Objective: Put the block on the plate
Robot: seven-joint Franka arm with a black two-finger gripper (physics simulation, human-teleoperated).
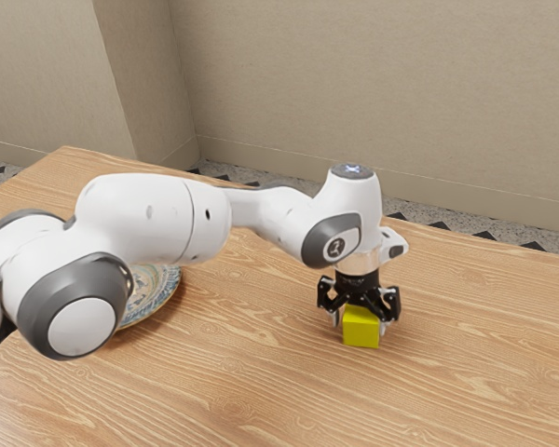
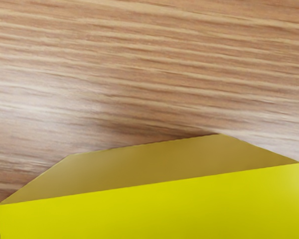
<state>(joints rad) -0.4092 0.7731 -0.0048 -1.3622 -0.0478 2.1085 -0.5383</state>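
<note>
Black and flared wide, my claw (image 1: 361, 324) stands astride the block (image 1: 361, 331), and I read it as open, its 2 fingers beside opposite sides with no firm pinch I can make out. From the yellow's plain, flat sides I'd expect a light, stiff thing, not fragile, perhaps a bit slick, so I'd take it at mid-height on 2 opposite faces. It sits upright on the desk (image 1: 261, 382), with 1 face toward the exterior camera. It looks near enough a cube that I can't name a long axis; the wrist view has its edges slightly skewed to the claw, so closing may twist it square. Farther out, well apart toward the exterior view's left, the plate (image 1: 170, 291) lies partly hidden behind my arm (image 1: 154, 219).
</note>
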